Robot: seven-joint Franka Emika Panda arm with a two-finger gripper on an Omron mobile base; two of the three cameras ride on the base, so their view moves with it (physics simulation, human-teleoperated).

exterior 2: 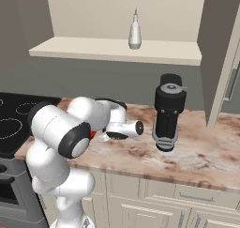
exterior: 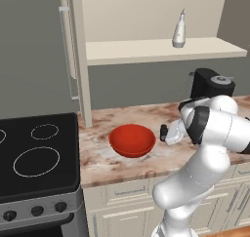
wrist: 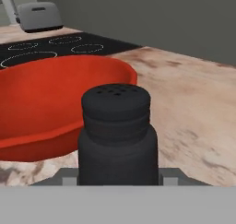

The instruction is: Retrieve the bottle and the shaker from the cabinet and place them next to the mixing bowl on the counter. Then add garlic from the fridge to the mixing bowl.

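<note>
Over on the left sits the black stovetop (exterior: pixel 36 155), its rings plain to see, and just beside it begins the counter (exterior: pixel 102 163), marbled pink-brown and white. On that counter, near the stovetop edge, there's the mixing bowl (exterior: pixel 132 140), red and glossy, upright. Right beside the bowl comes the gripper (exterior: pixel 164 132), low over the stone, and the hand view tells the story: the shaker (wrist: pixel 117 135), black with a holed cap, stands upright between the jaws, which are closed narrow on its body, the bowl's red rim just behind it. Up above, the bottle (exterior: pixel 179 30) stands upright on the cabinet (exterior: pixel 161 49) shelf, whitish-grey with its thin neck pointing up, well apart from the arm. Further right on the counter stands the black coffee machine (exterior 2: pixel 168 112), close behind the arm's wrist. Whether the shaker touches the counter, I can't tell.
</note>
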